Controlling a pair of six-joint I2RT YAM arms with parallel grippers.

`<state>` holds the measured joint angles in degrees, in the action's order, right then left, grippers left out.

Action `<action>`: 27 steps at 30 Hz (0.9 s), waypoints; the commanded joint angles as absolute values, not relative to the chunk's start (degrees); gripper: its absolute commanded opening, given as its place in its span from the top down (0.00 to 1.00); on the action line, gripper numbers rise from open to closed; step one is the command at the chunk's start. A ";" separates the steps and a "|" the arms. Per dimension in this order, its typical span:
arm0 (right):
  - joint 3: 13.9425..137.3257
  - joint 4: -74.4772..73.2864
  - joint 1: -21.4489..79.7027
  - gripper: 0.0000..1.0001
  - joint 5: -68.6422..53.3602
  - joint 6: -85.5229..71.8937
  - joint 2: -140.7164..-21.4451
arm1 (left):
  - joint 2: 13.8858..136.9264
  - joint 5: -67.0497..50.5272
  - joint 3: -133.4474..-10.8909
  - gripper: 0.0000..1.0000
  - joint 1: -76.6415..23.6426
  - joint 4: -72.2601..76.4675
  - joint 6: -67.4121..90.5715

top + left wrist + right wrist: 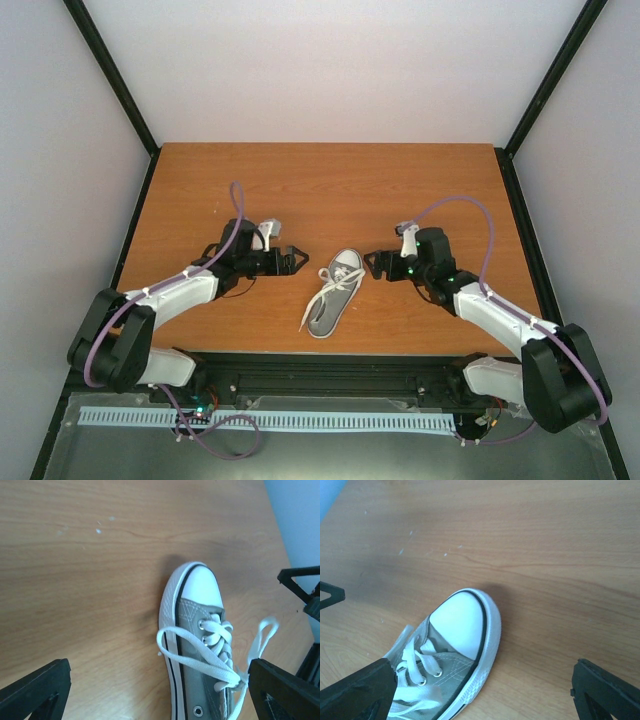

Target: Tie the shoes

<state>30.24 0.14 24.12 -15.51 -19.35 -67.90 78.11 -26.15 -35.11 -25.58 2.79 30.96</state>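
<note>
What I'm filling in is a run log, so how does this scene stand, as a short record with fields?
sneaker: grey low-top, white toe cap, flat on the table, toe pointing away from the arm bases
laces: white, loops spread to both sides; knot tightness cannot be told
left gripper: open, left of the sneaker, holding nothing
right gripper: open, right of the sneaker, holding nothing
table: brown wood grain

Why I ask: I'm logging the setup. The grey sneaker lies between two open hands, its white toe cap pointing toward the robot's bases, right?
Wrong on direction: the top external view shows the toe cap pointing the opposite way, toward the far edge of the table. The sneaker does lie between the open left hand and right hand.
</note>
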 commanded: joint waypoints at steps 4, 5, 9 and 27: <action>29.66 -0.46 16.98 0.04 -25.62 -17.78 -64.60 | 74.41 -24.97 -36.67 0.01 -19.27 -0.42 28.69; 29.60 -0.50 16.02 0.04 -27.06 -17.80 -64.38 | 73.98 -24.96 -36.61 0.01 -18.68 -0.65 28.59; 30.11 -1.83 14.10 0.04 -26.14 -17.28 -63.81 | 71.94 -24.23 -36.34 0.00 -16.50 -1.18 28.50; 32.34 9.40 -3.20 0.02 4.74 -17.20 -63.90 | 65.71 -3.12 -33.72 0.00 16.98 1.38 29.55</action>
<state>33.76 1.43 -0.86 -5.10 -18.87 -66.81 72.01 -19.92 -36.82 14.94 0.38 31.24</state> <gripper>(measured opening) 0.972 0.995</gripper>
